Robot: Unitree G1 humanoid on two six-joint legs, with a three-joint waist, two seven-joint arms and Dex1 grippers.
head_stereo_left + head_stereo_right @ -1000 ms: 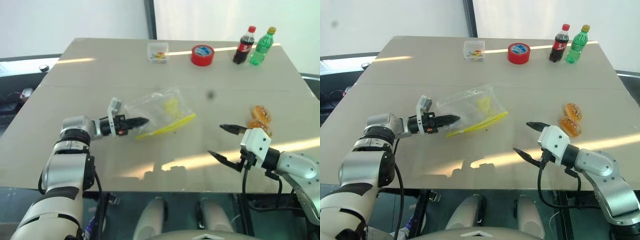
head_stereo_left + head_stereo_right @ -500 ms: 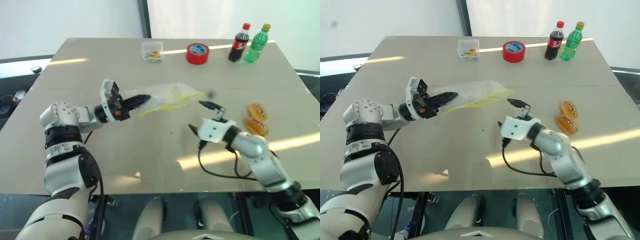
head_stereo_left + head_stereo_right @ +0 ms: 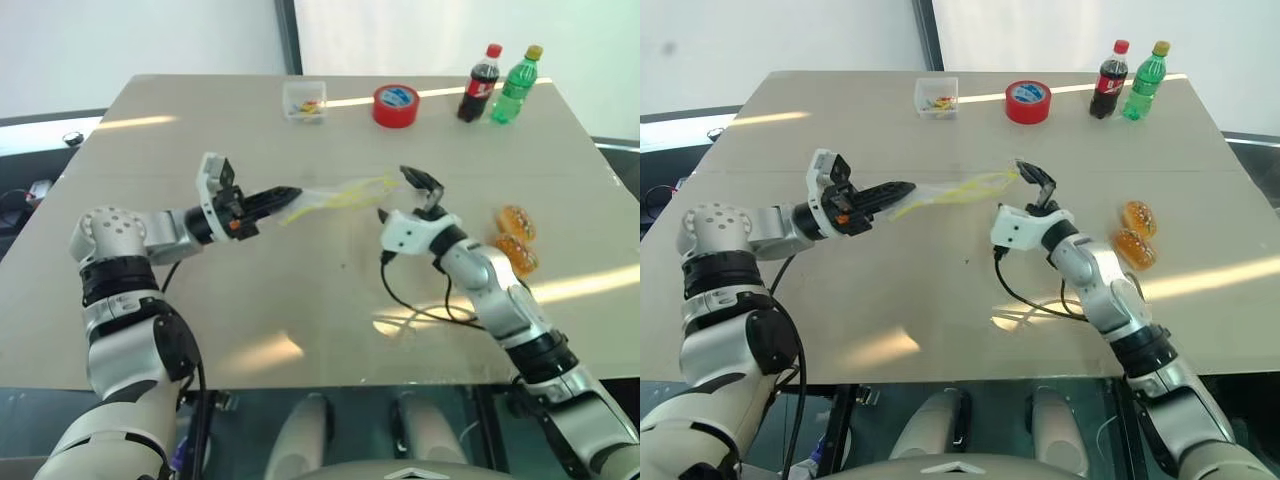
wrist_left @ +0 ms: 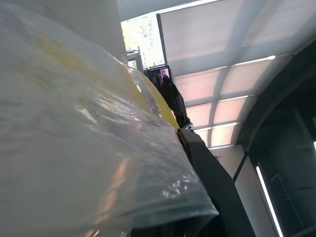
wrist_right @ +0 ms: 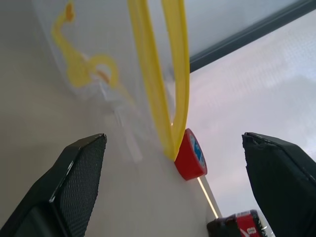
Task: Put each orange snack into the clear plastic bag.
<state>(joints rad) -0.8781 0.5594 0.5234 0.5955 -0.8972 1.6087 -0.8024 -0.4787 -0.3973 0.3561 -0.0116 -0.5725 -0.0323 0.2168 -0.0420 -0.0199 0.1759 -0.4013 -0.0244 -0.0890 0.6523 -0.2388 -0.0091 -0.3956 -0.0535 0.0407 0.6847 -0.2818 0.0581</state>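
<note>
**A:** so where's the clear plastic bag (image 3: 335, 192) at?

**B:** off the table (image 3: 200, 330) – the left gripper (image 3: 283, 195) is clenched on one end, holding it up over the middle, yellow strip (image 5: 170, 79) pointing toward the right gripper (image 3: 400, 195).

**A:** and that one?

**B:** jaws spread wide, nothing in them, just beside the bag's free end. The orange snacks (image 3: 517, 236) sit touching each other near the right edge – the red tape roll (image 3: 396, 105) is by the far edge.

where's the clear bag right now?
In the head views the clear plastic bag hangs above mid-table, pinched in the left claw, its yellow-strip end reaching the open right claw.
</note>
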